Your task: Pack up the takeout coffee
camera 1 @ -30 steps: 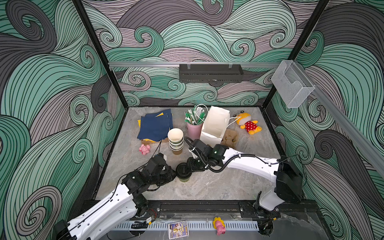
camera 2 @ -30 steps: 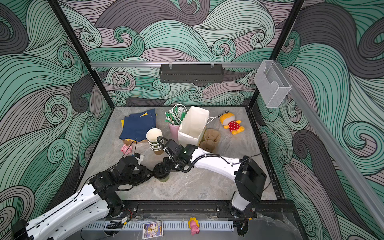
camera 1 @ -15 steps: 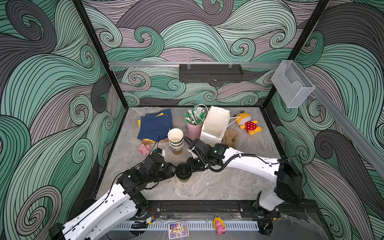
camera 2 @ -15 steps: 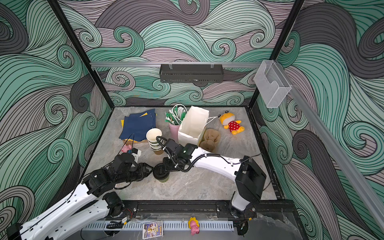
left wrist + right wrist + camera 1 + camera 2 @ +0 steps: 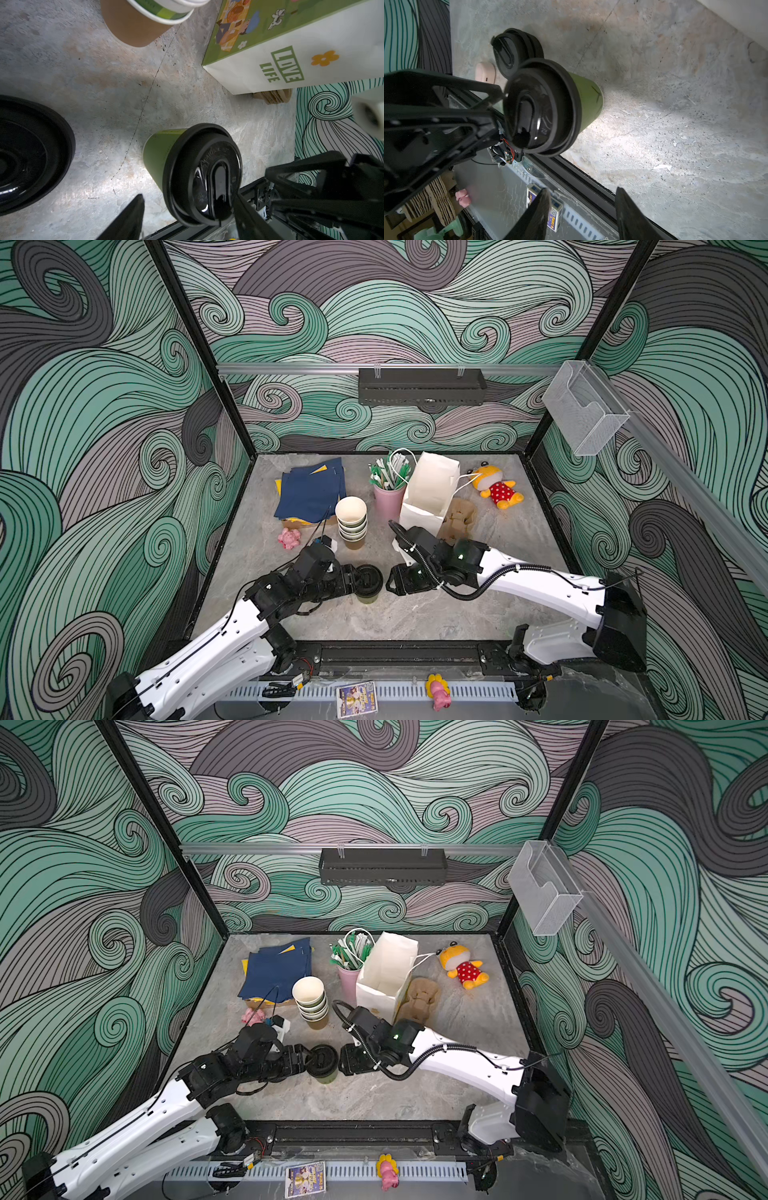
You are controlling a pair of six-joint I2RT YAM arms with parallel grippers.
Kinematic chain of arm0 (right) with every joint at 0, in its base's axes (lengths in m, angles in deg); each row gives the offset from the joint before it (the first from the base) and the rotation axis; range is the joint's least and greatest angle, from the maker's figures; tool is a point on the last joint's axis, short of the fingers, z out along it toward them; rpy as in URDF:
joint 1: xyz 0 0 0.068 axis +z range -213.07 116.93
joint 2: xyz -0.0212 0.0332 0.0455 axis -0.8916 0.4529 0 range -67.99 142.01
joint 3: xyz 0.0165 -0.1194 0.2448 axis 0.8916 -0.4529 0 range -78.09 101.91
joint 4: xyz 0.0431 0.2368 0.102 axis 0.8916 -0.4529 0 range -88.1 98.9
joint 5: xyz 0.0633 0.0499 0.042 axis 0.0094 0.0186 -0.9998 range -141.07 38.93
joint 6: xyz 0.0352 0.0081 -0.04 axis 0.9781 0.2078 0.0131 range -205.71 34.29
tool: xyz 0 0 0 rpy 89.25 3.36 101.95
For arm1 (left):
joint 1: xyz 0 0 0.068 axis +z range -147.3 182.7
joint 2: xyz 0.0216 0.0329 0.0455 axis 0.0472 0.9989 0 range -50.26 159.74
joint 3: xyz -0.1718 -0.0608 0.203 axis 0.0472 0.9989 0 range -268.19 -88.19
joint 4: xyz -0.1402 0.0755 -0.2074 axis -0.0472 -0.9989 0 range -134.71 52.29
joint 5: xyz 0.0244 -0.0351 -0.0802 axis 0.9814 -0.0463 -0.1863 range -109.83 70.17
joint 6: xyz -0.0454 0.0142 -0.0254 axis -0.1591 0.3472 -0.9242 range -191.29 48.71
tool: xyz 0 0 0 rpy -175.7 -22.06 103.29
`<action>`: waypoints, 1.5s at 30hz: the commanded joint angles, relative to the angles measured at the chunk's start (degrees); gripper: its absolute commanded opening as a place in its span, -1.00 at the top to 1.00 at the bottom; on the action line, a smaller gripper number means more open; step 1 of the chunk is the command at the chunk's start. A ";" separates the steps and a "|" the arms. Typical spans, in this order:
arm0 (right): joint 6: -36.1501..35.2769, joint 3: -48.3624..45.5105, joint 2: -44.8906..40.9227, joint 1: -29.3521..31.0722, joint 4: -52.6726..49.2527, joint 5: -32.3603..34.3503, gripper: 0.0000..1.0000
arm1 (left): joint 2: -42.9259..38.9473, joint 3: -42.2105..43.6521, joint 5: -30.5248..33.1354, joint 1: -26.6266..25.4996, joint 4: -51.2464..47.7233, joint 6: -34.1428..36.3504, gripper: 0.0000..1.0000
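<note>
One takeout coffee cup [image 5: 368,587], olive green with a black sip lid [image 5: 204,176], stands upright near the table's front middle in both top views. My left gripper [image 5: 355,578] reaches it from the left. In the left wrist view its jaws [image 5: 188,196] are open, straddling the lid. One finger [image 5: 247,216] is at the lid's rim; the other finger [image 5: 129,218] stands clear. My right gripper [image 5: 391,581] faces the cup from the right, open and empty [image 5: 582,189], a short way from the cup [image 5: 583,104].
A stack of black lids [image 5: 513,49] lies to the left of the cup. Farther back are stacked lidless cups [image 5: 351,522], a pink straw cup [image 5: 388,502], an open white paper bag [image 5: 430,493], a cardboard carrier [image 5: 459,518], navy napkins [image 5: 311,493] and a plush toy [image 5: 494,489].
My left gripper's jaws have spread wide, letting go at the lid. My right gripper has opened a little more and drawn slightly back to the right of the cup.
</note>
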 commanded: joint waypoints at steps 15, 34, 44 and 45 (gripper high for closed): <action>3.53 -0.79 6.60 0.84 9.34 -3.27 -0.04 | 2.37 2.10 2.50 1.13 2.29 -0.19 -0.02; 2.47 0.93 7.61 0.95 1.75 1.50 0.01 | 2.02 3.45 3.47 1.11 2.32 -0.91 0.06; -2.57 2.71 -3.40 0.35 -2.74 2.78 -0.03 | 0.94 -5.24 6.97 1.42 0.23 3.29 -0.30; -2.84 2.49 -4.20 0.25 -3.80 3.70 -0.03 | 0.69 -6.44 6.96 1.34 -0.56 4.46 -0.33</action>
